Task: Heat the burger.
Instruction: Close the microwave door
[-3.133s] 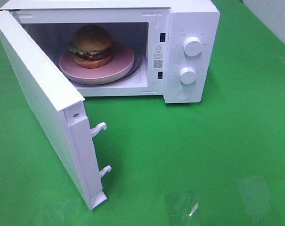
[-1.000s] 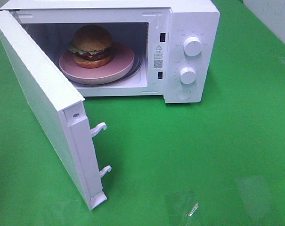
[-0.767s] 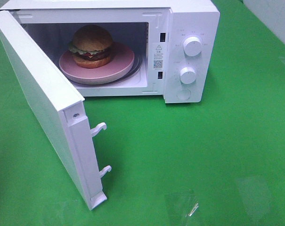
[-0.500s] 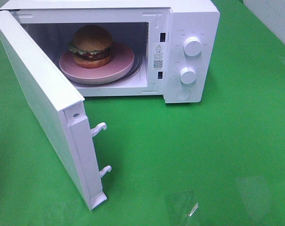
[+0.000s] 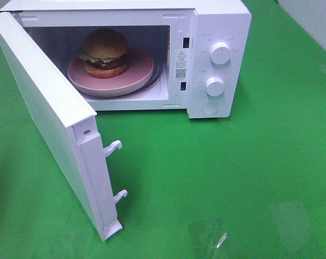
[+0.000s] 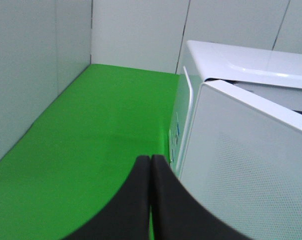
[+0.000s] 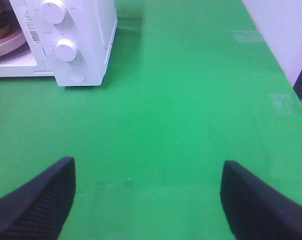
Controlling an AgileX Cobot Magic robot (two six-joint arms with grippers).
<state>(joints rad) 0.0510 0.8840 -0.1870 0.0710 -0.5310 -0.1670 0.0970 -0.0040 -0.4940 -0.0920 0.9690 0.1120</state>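
The burger [image 5: 104,51] sat on the pink plate [image 5: 137,79] inside the microwave [image 5: 222,21], whose door [image 5: 44,116] stood wide open. The left gripper [image 6: 150,165], pressed together, hung beside the door's outer face and looked better placed to push it than the right gripper [image 7: 147,167], which was spread wide facing the dials [image 7: 66,49].

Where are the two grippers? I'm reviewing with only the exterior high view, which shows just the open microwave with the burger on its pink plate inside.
Observer: The left gripper is shut, with nothing between its fingers.
Operator: Where is it relative to the door?
Observer: It is beside the outer face of the open microwave door. It is close, but I cannot tell whether it touches.
Operator: And the right one?
Observer: The right gripper is open and empty over the green table, facing the microwave's knobs.
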